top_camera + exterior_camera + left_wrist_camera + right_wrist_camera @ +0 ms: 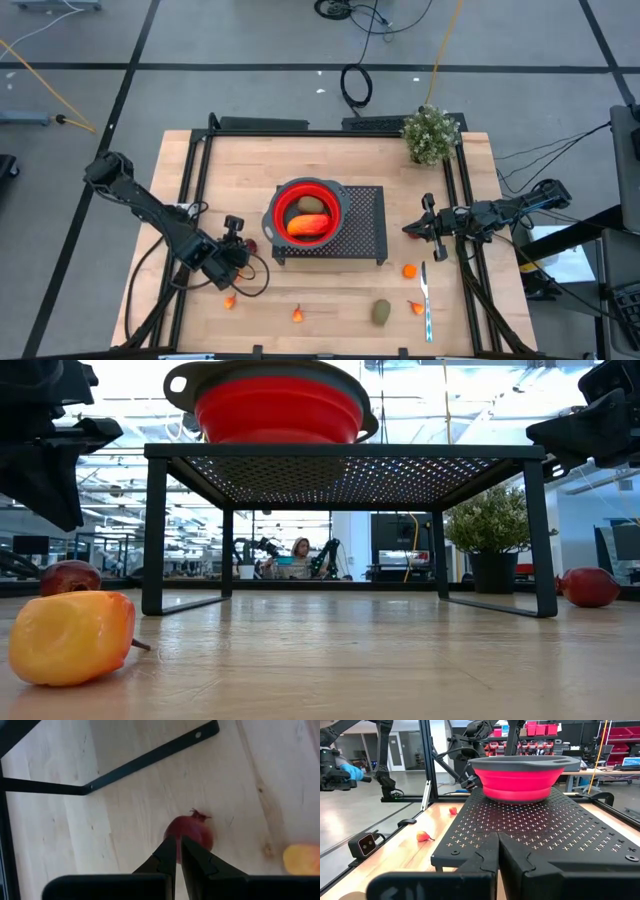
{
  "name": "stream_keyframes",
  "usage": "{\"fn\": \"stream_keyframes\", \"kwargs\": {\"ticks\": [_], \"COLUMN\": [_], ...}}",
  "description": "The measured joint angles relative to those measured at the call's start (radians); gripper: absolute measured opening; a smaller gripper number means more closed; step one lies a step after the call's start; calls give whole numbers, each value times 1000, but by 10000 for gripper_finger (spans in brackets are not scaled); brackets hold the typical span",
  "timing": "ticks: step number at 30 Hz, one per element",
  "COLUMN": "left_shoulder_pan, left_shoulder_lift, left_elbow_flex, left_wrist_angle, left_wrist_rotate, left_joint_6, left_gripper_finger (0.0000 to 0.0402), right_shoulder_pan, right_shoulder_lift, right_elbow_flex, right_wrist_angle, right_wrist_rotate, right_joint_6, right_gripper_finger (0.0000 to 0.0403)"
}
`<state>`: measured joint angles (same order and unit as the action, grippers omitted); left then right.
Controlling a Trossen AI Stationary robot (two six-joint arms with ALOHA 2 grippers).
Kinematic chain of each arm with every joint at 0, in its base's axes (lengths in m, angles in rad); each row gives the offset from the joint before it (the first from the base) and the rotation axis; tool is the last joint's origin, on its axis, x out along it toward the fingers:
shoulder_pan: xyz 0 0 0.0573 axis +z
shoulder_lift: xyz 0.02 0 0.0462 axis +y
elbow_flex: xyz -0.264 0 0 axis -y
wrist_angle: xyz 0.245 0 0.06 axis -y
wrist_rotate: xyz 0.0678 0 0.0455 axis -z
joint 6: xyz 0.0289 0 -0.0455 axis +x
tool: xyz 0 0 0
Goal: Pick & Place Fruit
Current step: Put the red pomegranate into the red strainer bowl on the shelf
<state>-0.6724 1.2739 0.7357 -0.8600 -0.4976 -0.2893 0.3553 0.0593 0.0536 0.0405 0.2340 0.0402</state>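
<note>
Now | dark red round fruit (192,831): glossy, tufted crown | left end effector (178,851): together, empty, above it

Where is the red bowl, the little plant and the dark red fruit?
Red bowl (281,209): high view, on its red inner wall.
Plant (431,134): high view, middle of its leaves.
Dark red fruit (196,831): left wrist view, on its round body above the fingers.

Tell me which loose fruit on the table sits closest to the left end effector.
The dark red round fruit, right ahead of the left end effector by the rack's left leg. The other loose pieces lie farther off along the table's front edge.
</note>
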Motion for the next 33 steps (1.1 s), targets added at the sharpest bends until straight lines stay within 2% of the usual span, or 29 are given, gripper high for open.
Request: {"fn": "stream_keyframes", "kwargs": {"ticks": [16,19,25,33], "left_shoulder_pan": [0,0,0,0], "left_shoulder_lift": [0,0,0,0], "left_elbow_flex": [0,0,0,0], "left_wrist_angle": [-1,0,6,19], "left_wrist_rotate": [11,34,45,45], "left_joint_6": [-13,-38,-86,-60], "left_gripper_finger": [27,37,116,234], "right_shoulder_pan": [0,0,0,0], "right_shoulder_lift": [0,0,0,0], "right_elbow_flex": [0,0,0,0], "right_wrist_angle": [0,0,0,0], "right_wrist_rotate": [0,0,0,0], "right_joint_6": [0,0,0,0], "right_gripper_finger": [0,0,0,0]}}
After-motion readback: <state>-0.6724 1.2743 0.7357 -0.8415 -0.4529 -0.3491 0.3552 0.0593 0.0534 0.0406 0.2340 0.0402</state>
